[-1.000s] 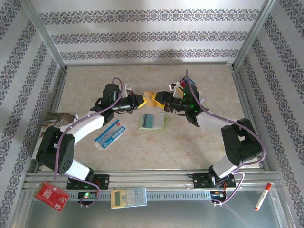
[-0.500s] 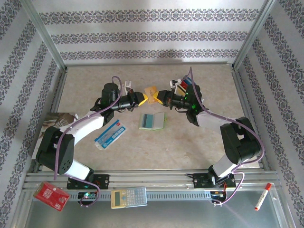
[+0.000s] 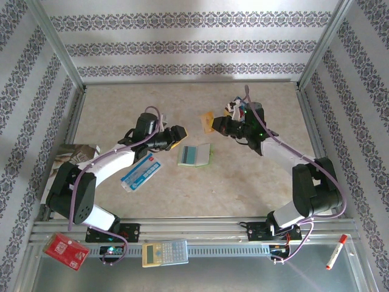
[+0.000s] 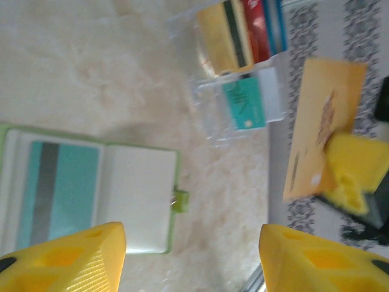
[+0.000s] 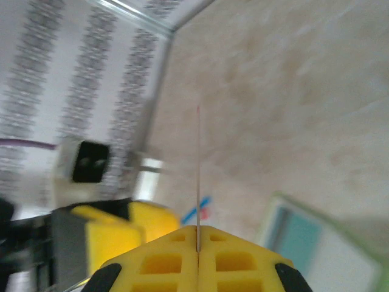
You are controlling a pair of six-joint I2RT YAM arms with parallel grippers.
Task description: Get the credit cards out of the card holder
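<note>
Two yellow-fingered grippers are facing each other above the beige marbled table (image 3: 255,176). The left gripper (image 3: 177,135) is standing with its jaws well apart and is holding nothing; in its wrist view the bare table is showing between the two fingers. The right gripper (image 3: 214,125) is pinching a thin yellow plastic card (image 3: 208,120), jaws pressed together on it. In the right wrist view this card is appearing edge-on, as a fine line rising from the closed fingers.

The small lime-green bifold card holder (image 3: 194,154) is lying open and flat on the table, between the two arms and a little nearer to the bases than the grippers. A teal card with a grey stripe (image 4: 58,194) is sitting in one of its inner faces.

Near the right gripper, a clear plastic tray (image 4: 273,97) is holding a stack of yellow, red and blue cards (image 4: 240,30) and one smaller teal card (image 4: 243,103). A long blue-and-white flat packet (image 3: 141,172) is lying beside the left arm.
</note>
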